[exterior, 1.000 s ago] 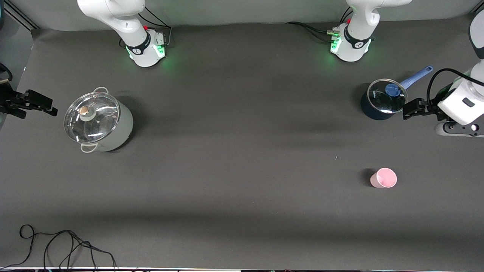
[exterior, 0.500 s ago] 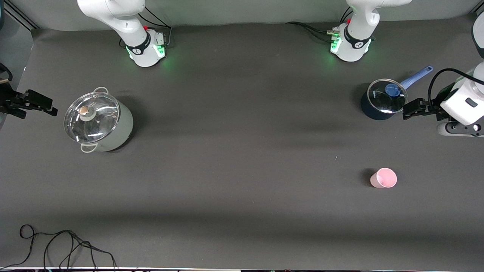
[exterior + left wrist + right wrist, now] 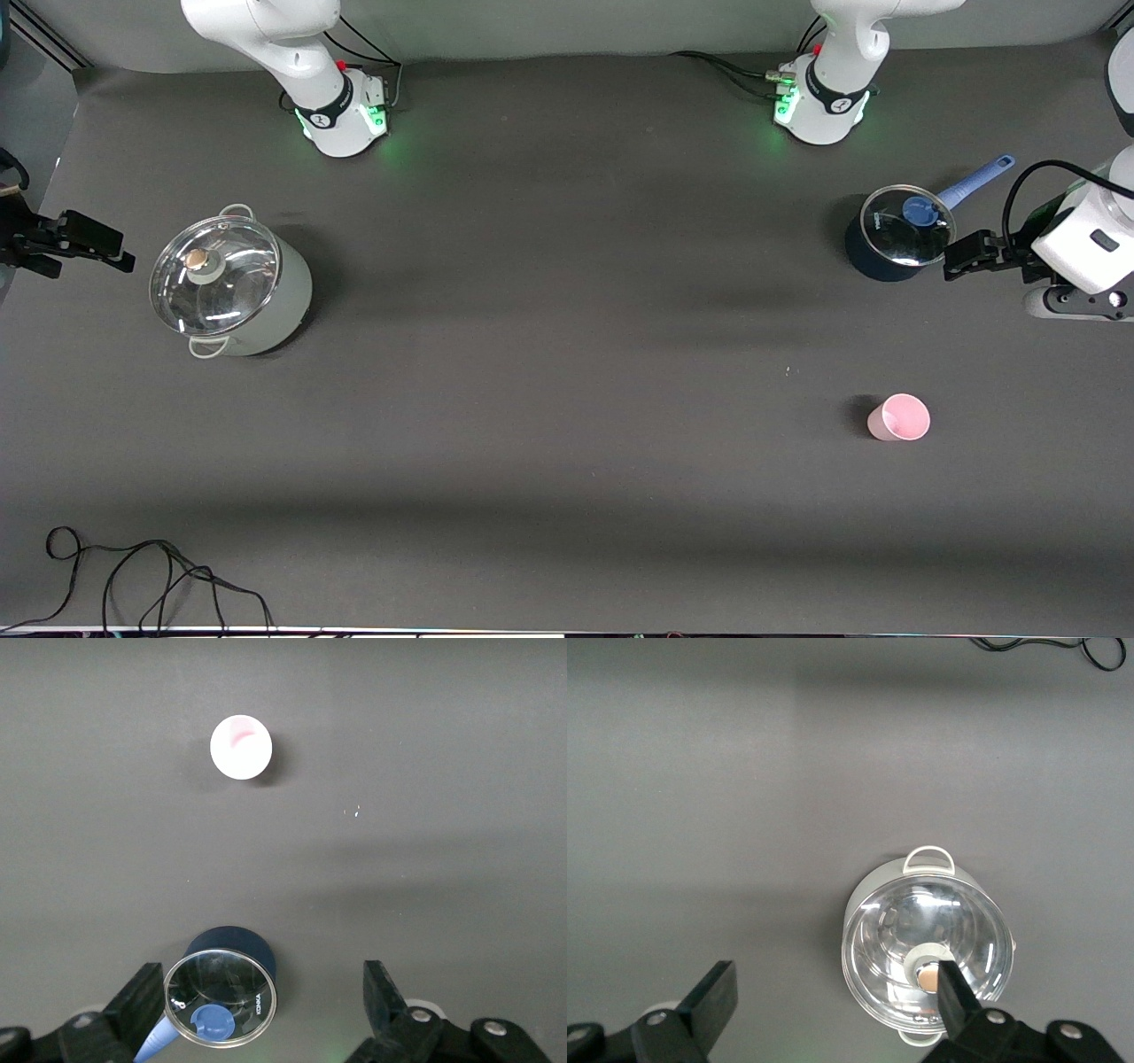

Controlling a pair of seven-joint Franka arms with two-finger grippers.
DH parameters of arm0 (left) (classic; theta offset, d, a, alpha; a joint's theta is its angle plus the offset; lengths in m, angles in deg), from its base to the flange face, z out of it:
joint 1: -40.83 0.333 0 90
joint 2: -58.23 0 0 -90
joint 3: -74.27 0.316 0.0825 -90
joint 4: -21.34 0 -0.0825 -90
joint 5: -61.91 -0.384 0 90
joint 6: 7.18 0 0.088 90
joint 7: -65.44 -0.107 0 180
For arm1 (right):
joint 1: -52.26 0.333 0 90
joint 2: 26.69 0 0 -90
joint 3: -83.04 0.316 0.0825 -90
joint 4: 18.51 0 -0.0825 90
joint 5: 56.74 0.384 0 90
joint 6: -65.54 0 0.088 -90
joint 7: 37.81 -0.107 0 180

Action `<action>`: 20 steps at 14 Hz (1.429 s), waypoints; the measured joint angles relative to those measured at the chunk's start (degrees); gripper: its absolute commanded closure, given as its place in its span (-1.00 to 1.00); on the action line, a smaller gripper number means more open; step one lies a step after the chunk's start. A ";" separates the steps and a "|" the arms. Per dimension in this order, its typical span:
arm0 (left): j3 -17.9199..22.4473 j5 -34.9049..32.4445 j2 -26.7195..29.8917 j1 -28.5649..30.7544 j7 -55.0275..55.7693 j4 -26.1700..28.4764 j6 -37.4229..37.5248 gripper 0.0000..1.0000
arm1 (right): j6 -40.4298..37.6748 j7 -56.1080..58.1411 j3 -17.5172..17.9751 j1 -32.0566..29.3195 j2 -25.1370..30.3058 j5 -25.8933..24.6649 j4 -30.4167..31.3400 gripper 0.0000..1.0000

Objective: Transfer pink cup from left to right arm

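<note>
Pink cup not yet taken, both grippers released and empty.

The pink cup (image 3: pixel 898 417) is standing upright on the table (image 3: pixel 567 372), mouth up, nearer to the front camera than the blue saucepan (image 3: pixel 895 233), well apart from it, toward the left arm's end. The left gripper (image 3: pixel 959 257) is being held in the air just beside the blue saucepan, its jaws spread wide with nothing between them. The cup's long axis is vertical, so it is judged that a grasp across its sides is wanted. The right gripper (image 3: pixel 93 244) is waiting, also released, beside the white pot (image 3: pixel 232 283), and is much farther from the cup; the left arm is clearly the nearer one.
</note>
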 measured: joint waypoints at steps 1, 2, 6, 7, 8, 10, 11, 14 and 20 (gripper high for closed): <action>0.00 0.00 0.00 0.00 0.00 0.00 0.00 -1.00 | 0.00 0.00 0.00 0.00 0.00 0.00 0.01 -0.99; 0.00 0.00 0.00 0.00 0.00 0.02 0.00 -1.00 | 0.00 0.00 0.00 0.00 0.00 0.00 0.01 -0.99; 0.00 0.00 0.00 0.00 0.00 0.04 0.00 -1.00 | 0.00 0.00 0.00 0.00 0.00 0.00 0.01 -0.99; 0.00 0.00 0.00 0.00 0.00 0.04 0.00 -1.00 | 0.00 0.00 0.00 0.00 0.00 0.00 0.01 -0.99; 0.00 0.00 0.00 0.00 0.00 0.04 0.00 -1.00 | 0.00 0.00 0.00 0.00 0.00 0.00 0.01 -0.99; 0.00 0.00 0.00 0.00 0.00 0.04 0.00 -1.00 | 0.00 0.00 0.00 0.00 0.00 0.00 0.01 -0.99; 0.00 0.00 0.00 0.00 -0.03 0.04 0.00 -1.00 | 0.00 0.00 0.00 0.00 0.00 0.00 0.01 -0.99; -0.01 0.00 0.00 0.00 -0.36 0.07 0.00 -1.00 | 0.00 0.00 0.00 0.00 0.00 0.00 0.01 -0.99; 0.04 -0.05 0.00 0.03 -5.90 0.07 1.08 -1.00 | 0.00 0.00 0.00 0.00 0.00 0.00 0.01 -0.99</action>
